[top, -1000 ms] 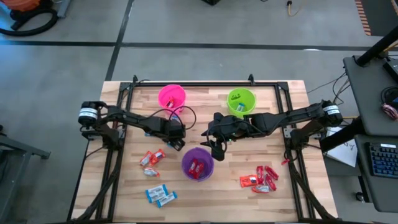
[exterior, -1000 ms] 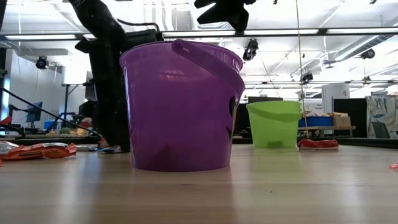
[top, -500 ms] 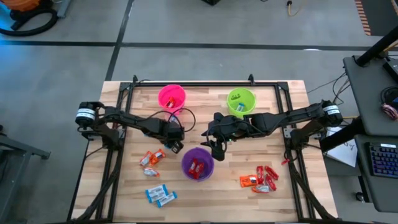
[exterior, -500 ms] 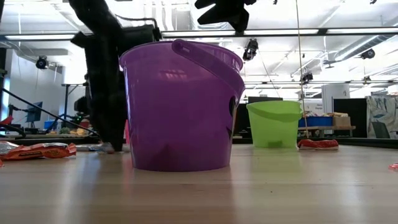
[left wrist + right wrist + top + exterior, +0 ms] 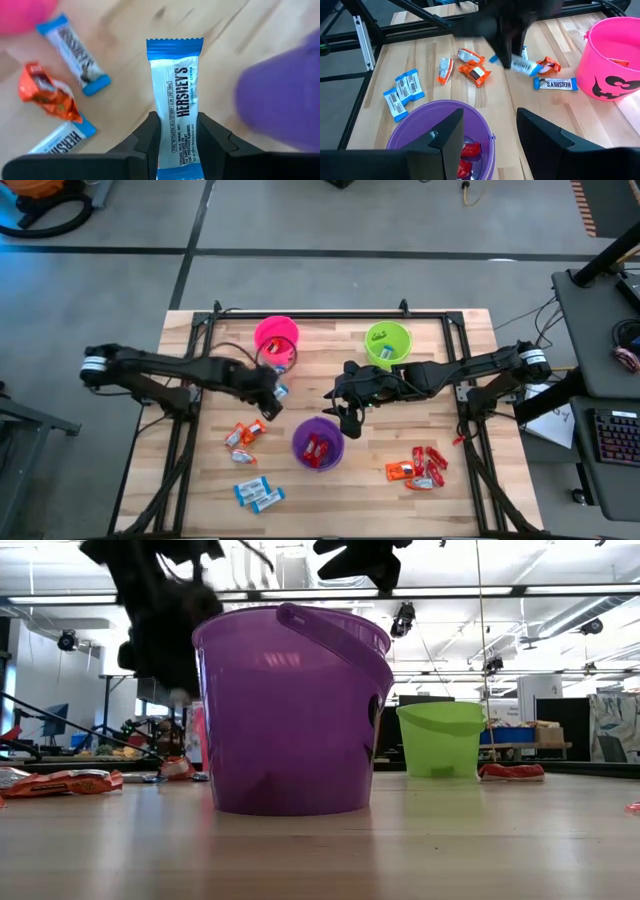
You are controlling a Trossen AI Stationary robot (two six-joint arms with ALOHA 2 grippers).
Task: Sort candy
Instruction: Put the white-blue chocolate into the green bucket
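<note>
While the left pincer hung clamped on a blue-and-white candy near the desk's middle, the right pincer stood apart above the purple cup.

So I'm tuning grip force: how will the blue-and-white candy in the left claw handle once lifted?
The blue-and-white candy probably stays fairly stiff: it juts straight beyond the left claw without drooping. It looks light, being slim and flat. The glossy wrapper may be slippery, so it could slide between the fingers.
</note>
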